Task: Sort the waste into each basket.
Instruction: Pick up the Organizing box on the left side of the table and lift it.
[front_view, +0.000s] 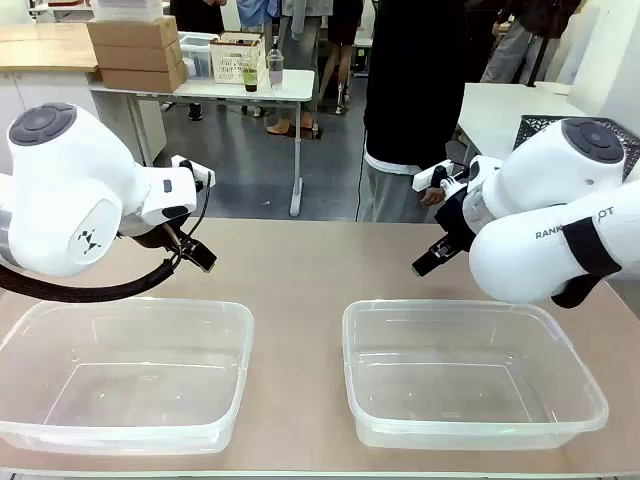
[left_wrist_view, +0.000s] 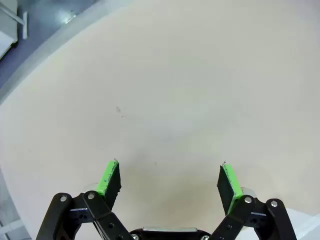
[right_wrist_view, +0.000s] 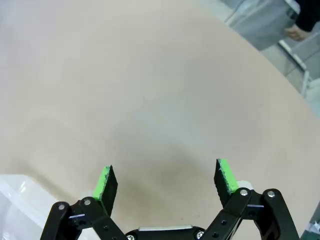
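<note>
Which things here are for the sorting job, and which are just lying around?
For the job:
left clear tub
right clear tub
left tool, open
right tool, open

Just lying about:
dark lattice basket, behind the right arm
cardboard boxes, on a far table behind the person

— Where does the front camera sit?
— At the near edge, midway, facing across the tabletop (front_view: 300, 265) toward the person (front_view: 410, 90) at the far side.
— And the wrist cameras?
— One rides the left gripper (left_wrist_view: 169, 181), one the right gripper (right_wrist_view: 165, 180). Both look down from close above that same tabletop's bare middle.
</note>
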